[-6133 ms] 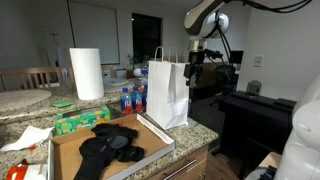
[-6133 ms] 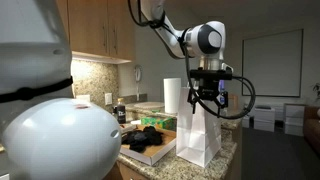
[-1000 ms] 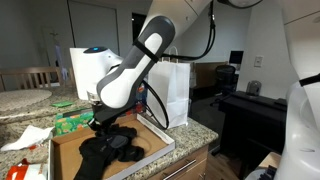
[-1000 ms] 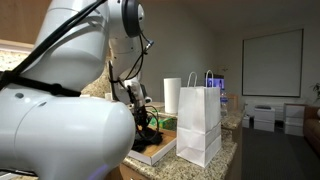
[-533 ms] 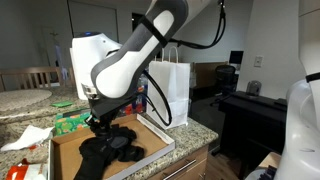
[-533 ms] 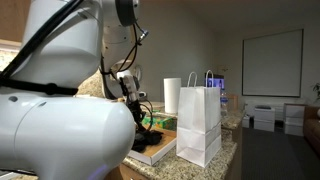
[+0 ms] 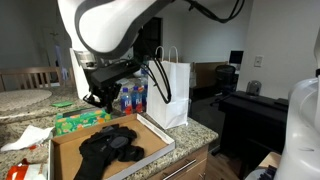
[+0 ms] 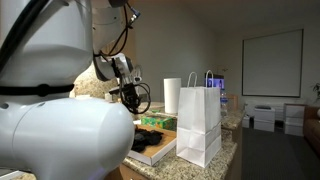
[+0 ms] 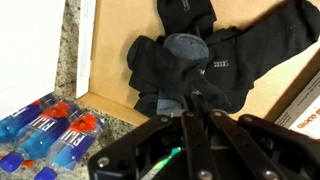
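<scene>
Black socks (image 9: 185, 65) lie heaped in the cardboard box (image 9: 108, 40) on the worktop (image 9: 70, 45); the tool (image 9: 187, 120) has risen off them since a second ago, clenched on nothing, so the heap stays put.

- The black socks (image 9: 175, 80) lie as one loose heap on the floor of an open, flat cardboard box (image 9: 110, 50).
- In the wrist view the heap is bunched in the middle. The top sock has a grey patch (image 9: 185, 45), and a small white print (image 9: 218, 68) shows on a sock at about 4 o'clock from this patch.
- One sock stretches flat from the heap toward 2 o'clock. Another one goes toward 12 o'clock and leaves the picture.
- In an exterior view the socks (image 7: 108, 148) cover the middle of the box, spread from about 8 o'clock to 2 o'clock.
- In an exterior view they are only a low dark mass (image 8: 152, 135), too small for details.
</scene>
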Motion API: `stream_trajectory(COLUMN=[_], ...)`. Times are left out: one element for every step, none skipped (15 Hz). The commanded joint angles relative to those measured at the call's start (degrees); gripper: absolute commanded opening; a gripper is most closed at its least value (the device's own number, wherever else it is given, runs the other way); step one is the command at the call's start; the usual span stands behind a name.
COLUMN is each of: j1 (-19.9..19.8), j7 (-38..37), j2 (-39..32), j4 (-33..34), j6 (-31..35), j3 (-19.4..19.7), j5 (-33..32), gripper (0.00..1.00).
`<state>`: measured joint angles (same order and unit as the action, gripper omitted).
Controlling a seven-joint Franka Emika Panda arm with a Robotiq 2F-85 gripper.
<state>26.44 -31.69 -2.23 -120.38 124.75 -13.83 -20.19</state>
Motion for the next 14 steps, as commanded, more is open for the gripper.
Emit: stream_trajectory(j1=[-3.46, -4.13, -4.7, -5.18, -5.64, -5.95, -6.19, -6.32, -6.31, -6.14, -5.88, -5.72, -5.66, -5.62], j7=[4.34, 4.71, 5.17, 5.74, 6.37, 6.56, 7.22, 7.44, 7.63, 7.61, 7.31, 7.29, 7.52, 7.67], j2=[0.97, 0.36, -0.72, -1.7, -3.09, -4.38, -5.94, -7.28, -8.66, -10.09, -11.51, -12.6, -13.75, -14.66], j4=[0.56, 0.23, -0.2, -0.39, -0.65, -0.79, -0.76, -0.84, -0.73, -0.43, -0.08, 0.02, 0.33, 0.44], j6=[-1.24, 0.65, 2.82, 4.42, 6.73, 8.54, 10.11, 11.75, 12.94, 13.74, 14.22, 14.73, 14.75, 14.76], j3=[-1.55, -1.52, -1.42, -1.35, -1.24, -1.14, -1.05, -0.93, -0.85, -0.64, -0.36, -0.12, 0.06, 0.23], j5=[2.9, 3.74, 4.66, 5.56, 6.56, 7.12, 7.69, 8.05, 8.42, 8.43, 8.08, 7.94, 8.15, 8.31], gripper=[0.34, 0.33, 0.36, 0.43, 0.48, 0.55, 0.61, 0.68, 0.74, 0.8, 0.87, 0.92, 0.98, 0.99])
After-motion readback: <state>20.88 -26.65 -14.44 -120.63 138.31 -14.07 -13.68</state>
